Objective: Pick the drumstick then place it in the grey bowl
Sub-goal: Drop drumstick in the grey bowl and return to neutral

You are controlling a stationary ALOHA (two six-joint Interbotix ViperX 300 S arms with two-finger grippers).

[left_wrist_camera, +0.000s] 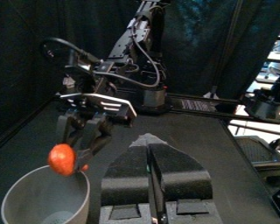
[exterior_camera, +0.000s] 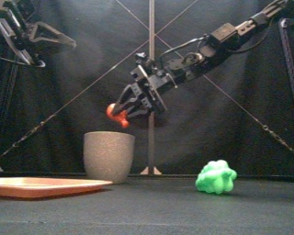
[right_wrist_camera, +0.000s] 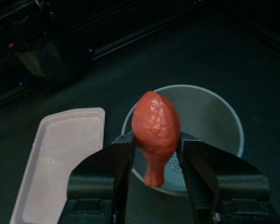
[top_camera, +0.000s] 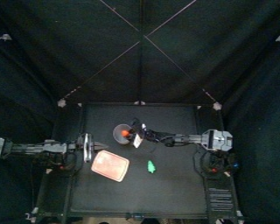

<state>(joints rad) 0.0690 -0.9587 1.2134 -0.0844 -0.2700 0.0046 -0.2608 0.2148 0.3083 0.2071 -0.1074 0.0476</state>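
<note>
The right fingers [right_wrist_camera: 129,156] pinch an orange-red plastic toy drumstick [exterior_camera: 117,113] by its thick part, holding it in the air just above the open mouth of the tall grey speckled cup [exterior_camera: 109,156] at the far middle of the black bench [exterior_camera: 150,213]. A flat pink tray [exterior_camera: 39,187] lies nearer and to the left, with a small green toy [exterior_camera: 215,177] to its right. At the left the left fingers [left_wrist_camera: 153,156] are pressed together.

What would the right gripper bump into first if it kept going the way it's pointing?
Probably the grey bowl: the right gripper, shut on the drumstick, points down into its open mouth, so the drumstick would enter first.
</note>
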